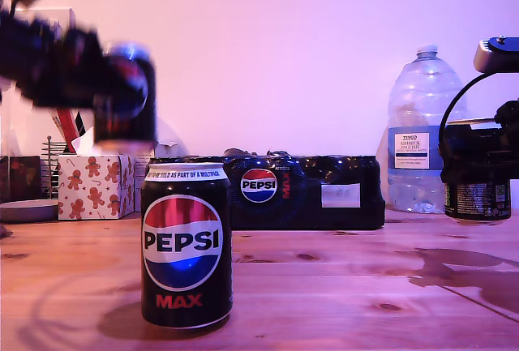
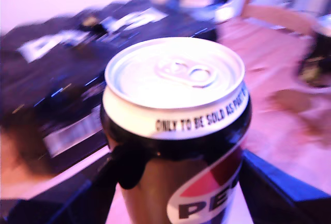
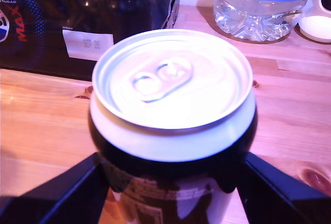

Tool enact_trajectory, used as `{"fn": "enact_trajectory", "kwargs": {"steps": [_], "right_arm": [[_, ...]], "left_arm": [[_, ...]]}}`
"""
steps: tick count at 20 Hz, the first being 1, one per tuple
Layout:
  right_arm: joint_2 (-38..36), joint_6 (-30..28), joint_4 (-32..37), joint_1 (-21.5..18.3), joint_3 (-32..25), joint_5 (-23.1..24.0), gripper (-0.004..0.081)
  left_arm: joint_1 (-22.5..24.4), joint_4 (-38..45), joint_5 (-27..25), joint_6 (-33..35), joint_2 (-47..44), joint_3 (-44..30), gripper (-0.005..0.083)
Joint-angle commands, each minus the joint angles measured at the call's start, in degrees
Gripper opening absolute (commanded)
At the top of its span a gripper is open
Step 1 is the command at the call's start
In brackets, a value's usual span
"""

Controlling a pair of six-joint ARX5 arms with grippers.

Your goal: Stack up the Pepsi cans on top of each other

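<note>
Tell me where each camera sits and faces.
Exterior view: low at table level, facing the standing Pepsi can; my first gripper at its left, my second gripper at its right.
First wrist view: on my first gripper, looking down on its raised can; fingers show.
Second wrist view: on my second gripper, above the second can.
Shared: the multipack.

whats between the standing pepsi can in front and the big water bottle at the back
In the exterior view, the shrink-wrapped Pepsi multipack lies between the front Pepsi can and the water bottle, with bare wooden table before it.

Pink-violet cast throughout, motion blur at the exterior view's left, first wrist view smeared, glare on can lids.
</note>
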Motion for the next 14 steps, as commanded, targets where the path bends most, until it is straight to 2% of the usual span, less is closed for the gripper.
{"fn": "enact_trajectory", "kwargs": {"steps": [1, 6, 11, 14], "right_arm": [[-1.68, -0.31, 2.34, 0.28, 0.85, -0.07, 0.0367], [-1.68, -0.26, 2.38, 0.61, 0.85, -0.04, 0.0367], [-1.68, -0.07, 3.06, 1.55, 0.85, -0.04, 0.0367], [-1.68, 0.11, 3.45, 1.77, 0.85, -0.02, 0.0367]], "left_arm": [[-0.70, -0.52, 0.61, 0.28, -3.67, 0.37, 0.0389], [-2.60, -9.18, 0.70, 1.73, -10.58, 0.37, 0.0389], [-4.63, -14.49, 0.68, 1.40, -14.88, 0.37, 0.0389], [-6.08, -17.51, 2.82, 1.25, -16.28, 0.37, 0.0389]]}}
